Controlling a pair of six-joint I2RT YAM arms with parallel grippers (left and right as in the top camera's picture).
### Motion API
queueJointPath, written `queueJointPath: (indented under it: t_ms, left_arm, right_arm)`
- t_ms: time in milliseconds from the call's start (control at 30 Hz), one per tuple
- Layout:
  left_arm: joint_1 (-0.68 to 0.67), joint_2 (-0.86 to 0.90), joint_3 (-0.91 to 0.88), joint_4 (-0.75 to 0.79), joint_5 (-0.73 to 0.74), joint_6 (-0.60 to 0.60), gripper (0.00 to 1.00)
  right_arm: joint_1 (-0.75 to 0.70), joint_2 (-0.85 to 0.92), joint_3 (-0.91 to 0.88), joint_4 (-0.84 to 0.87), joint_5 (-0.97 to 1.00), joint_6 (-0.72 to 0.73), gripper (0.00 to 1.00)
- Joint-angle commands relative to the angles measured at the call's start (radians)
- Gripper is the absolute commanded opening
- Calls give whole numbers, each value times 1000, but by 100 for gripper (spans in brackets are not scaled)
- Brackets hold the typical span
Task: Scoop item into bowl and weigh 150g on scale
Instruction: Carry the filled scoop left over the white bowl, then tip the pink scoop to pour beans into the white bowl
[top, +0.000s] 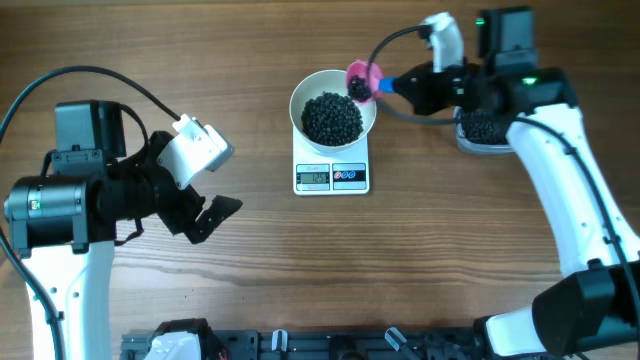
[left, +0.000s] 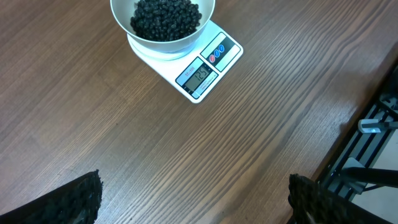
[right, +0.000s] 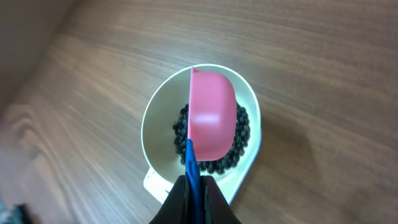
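The white bowl stands on the small white scale at the table's middle back and holds a dark heap of the black grains, the item. My right gripper is shut on the blue handle of a pink scoop. The scoop hangs tilted over the bowl's right rim, above the item, with a few grains in it. My left gripper is open and empty over bare table to the left. Its fingertips frame bare table, with the bowl and scale beyond them.
A clear tub with more black grains sits at the back right, partly under my right arm. A black rail with fittings runs along the table's front edge, and the same rail shows in the left wrist view.
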Motion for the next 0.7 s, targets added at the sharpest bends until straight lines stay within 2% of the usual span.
queueJointPath:
  t_ms: [0,167,300,667]
  left_arm:
    - [-4,3,-3,0,-2,-9,100]
    - [-4,3,-3,0,-2,-9,100]
    - [-4,3,-3,0,-2,-9,100]
    - [-4,3,-3,0,-2,-9,100]
  right_arm:
    - [87,-17,19,20,206,-89,5]
    - [207,-17,18,19,458,-270,4]
    - [251,-17,18,47,570,-327,4]
    - [258,-17,18,93,492,-341,4]
